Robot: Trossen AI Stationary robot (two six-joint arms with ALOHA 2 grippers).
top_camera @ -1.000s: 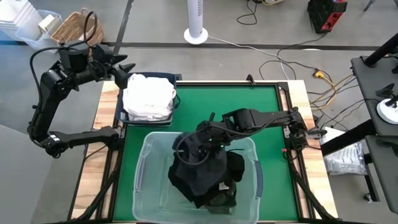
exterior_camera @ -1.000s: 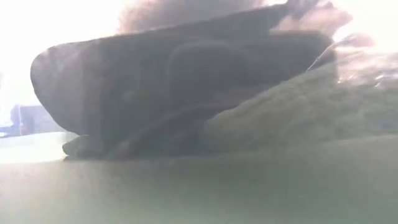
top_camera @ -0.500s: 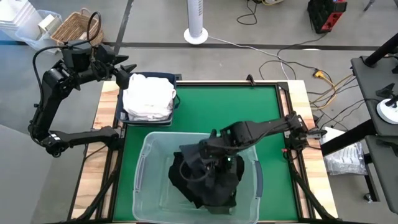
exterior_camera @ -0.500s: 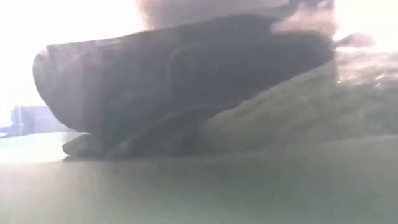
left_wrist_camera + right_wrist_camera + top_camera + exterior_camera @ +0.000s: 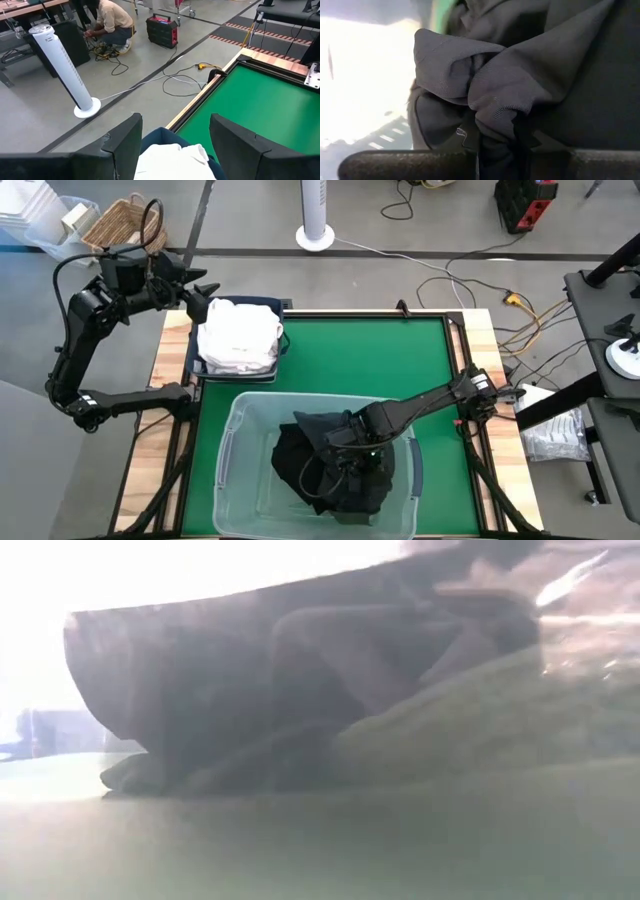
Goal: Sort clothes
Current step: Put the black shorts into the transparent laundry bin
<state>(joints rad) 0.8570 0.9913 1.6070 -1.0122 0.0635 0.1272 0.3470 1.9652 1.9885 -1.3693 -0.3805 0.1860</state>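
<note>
Dark garments (image 5: 335,470) lie piled in the clear plastic tub (image 5: 232,442) at the table's near edge; the low view shows a black one (image 5: 250,690) and a dark green one (image 5: 480,720) through the tub wall. My right gripper (image 5: 347,444) is down in the tub, shut on a dark grey garment (image 5: 520,75). White clothes (image 5: 238,335) rest heaped in the navy bin (image 5: 272,303) at the far left. My left gripper (image 5: 205,292) hovers open just beyond them, its fingers (image 5: 125,145) well clear of the white pile (image 5: 170,160). My right gripper pinches a bunched fold of the dark grey garment (image 5: 495,135) between its two fingers (image 5: 410,165), several layers gathered together. It reaches in slanting down from the table's right. The garment lies slack on the dark pile in the tub.
The green mat (image 5: 370,355) between the bin and the tub lies bare. A white tower fan (image 5: 317,220), cables and a wicker basket (image 5: 125,225) stand on the floor beyond the table; a person (image 5: 112,22) crouches far off in the room.
My right gripper has moved down and toward the table's near edge, deeper into the tub, staying shut on the dark garment. The garment, which hung bunched over the tub's far part, has come down onto the dark pile and spread over it.
</note>
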